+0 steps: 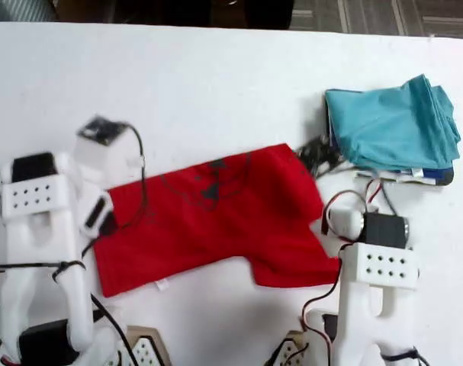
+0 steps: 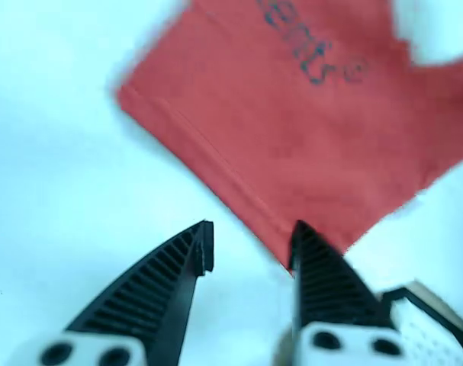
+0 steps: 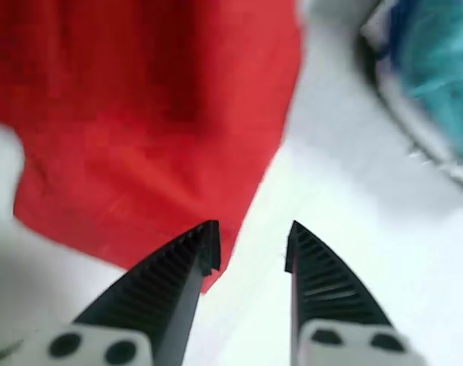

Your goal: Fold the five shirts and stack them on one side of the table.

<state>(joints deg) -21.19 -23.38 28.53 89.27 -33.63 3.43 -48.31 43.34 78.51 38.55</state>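
The desk (image 1: 216,76) is big, white and flat. Past its far edge there is a dark strip of room, with a grey floor (image 1: 368,15) that has pale lines on it.

A red shirt (image 1: 216,221) lies flat in the middle of the desk, a little crooked. It has a dark print (image 1: 208,183) near its far edge. One sleeve sticks out on the near side, close to the right arm (image 1: 380,267). A small white tag (image 1: 161,286) peeks out at its near edge.

At the far right of the desk there is a pile (image 1: 414,175) of folded clothes. The teal shirt (image 1: 391,126) is on top, a bit bumpy. Under it you can see thin white and dark blue edges. The pile is just beside the red shirt, but the two do not touch.

The left arm (image 1: 40,229) stands at the left side of the desk, next to the left end of the red shirt. The left tool (image 2: 250,244) is partly open and holds nothing. One tip is over a corner of the red shirt and the other tip is over bare desk.

The right tool (image 3: 250,244) is partly open too, with nothing in it. One tip is over the edge of the red shirt and the other is over bare desk, with the pile a little way off. Red and black wires (image 1: 338,206) curl along the right arm.
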